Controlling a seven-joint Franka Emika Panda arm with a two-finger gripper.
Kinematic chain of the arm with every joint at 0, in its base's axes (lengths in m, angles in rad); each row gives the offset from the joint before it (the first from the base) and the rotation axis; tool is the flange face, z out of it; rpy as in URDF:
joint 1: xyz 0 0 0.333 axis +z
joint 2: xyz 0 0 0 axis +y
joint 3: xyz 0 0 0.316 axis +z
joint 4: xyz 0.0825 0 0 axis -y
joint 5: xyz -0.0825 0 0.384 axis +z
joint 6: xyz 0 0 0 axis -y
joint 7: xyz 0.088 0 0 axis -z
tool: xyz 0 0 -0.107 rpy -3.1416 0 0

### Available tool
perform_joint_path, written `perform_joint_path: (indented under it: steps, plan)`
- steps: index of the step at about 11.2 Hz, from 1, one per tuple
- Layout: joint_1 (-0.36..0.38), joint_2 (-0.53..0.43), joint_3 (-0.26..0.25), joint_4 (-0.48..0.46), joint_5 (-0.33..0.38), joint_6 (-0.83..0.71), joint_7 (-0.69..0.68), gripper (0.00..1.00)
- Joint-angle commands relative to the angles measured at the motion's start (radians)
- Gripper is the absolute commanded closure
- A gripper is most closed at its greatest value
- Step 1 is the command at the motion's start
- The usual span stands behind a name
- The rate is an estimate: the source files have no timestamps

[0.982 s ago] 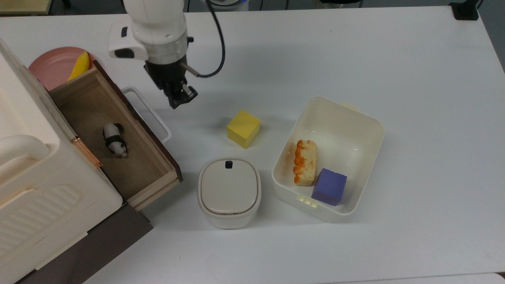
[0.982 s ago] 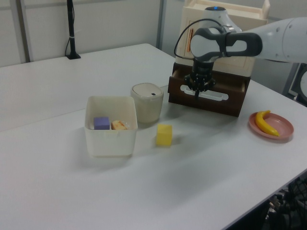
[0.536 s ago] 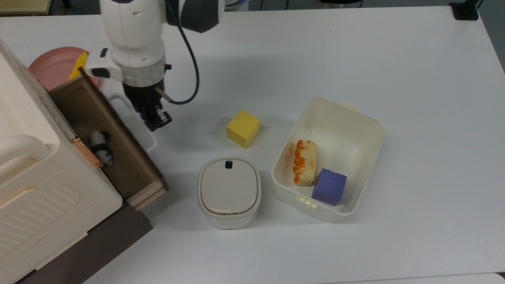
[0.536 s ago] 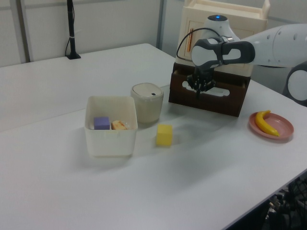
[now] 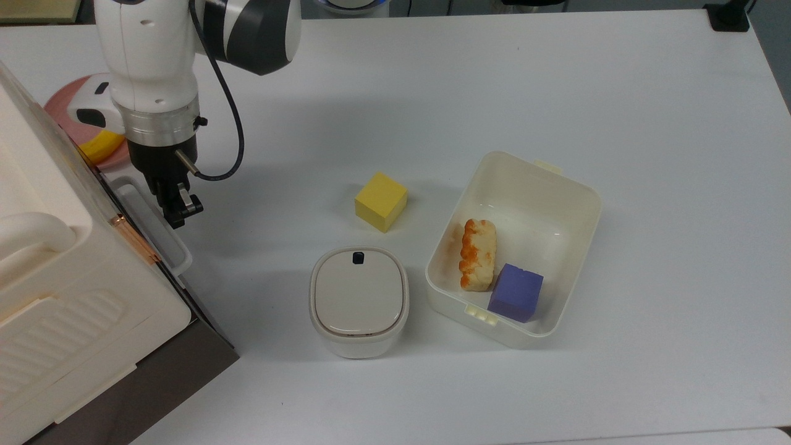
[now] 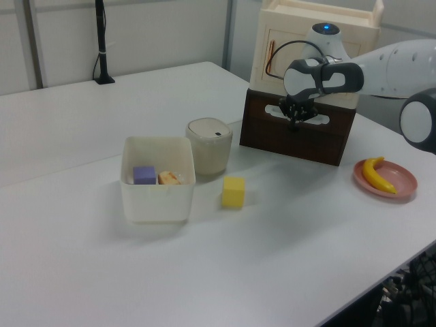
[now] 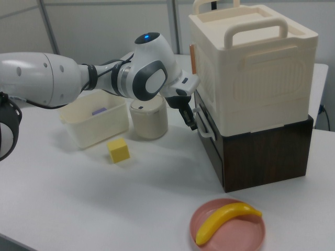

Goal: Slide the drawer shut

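The drawer (image 6: 300, 139) sits pushed into the dark brown base under the cream cabinet (image 5: 62, 290), its front flush with the base. In the top view its white loop handle (image 5: 182, 256) sticks out beside the cabinet. My gripper (image 5: 179, 211) points down, shut with nothing held, its tips against the handle's outer bar. In the left view the gripper (image 6: 298, 121) is at the drawer front's upper middle. In the right view the gripper (image 7: 192, 123) touches the handle (image 7: 204, 128).
A yellow cube (image 5: 381, 201) and a lidded beige container (image 5: 359, 301) stand near the drawer. A white tub (image 5: 556, 179) holds a bread piece (image 5: 477, 254) and a purple cube (image 5: 516, 292). A pink plate (image 7: 246, 235) with a banana (image 7: 228, 222) lies beside the cabinet.
The drawer slid from wide open into the cabinet as my gripper moved toward the top view's left against the handle. The small panda toy inside is now hidden.
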Motion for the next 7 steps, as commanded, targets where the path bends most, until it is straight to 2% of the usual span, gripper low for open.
perform_joint_path:
  steps: [1, 2, 4, 6, 7]
  plan:
    - [0.0, -0.009, -0.007, 0.038, -0.031, 0.008, 0.0, 0.95]
    - [0.016, -0.055, -0.001, 0.003, -0.029, -0.004, -0.062, 0.93]
    - [0.078, -0.173, 0.014, -0.082, -0.014, -0.133, -0.25, 0.89]
    - [0.105, -0.262, 0.065, -0.111, 0.009, -0.295, -0.41, 0.84]
    - [0.133, -0.302, 0.077, -0.128, 0.012, -0.351, -0.481, 0.78]
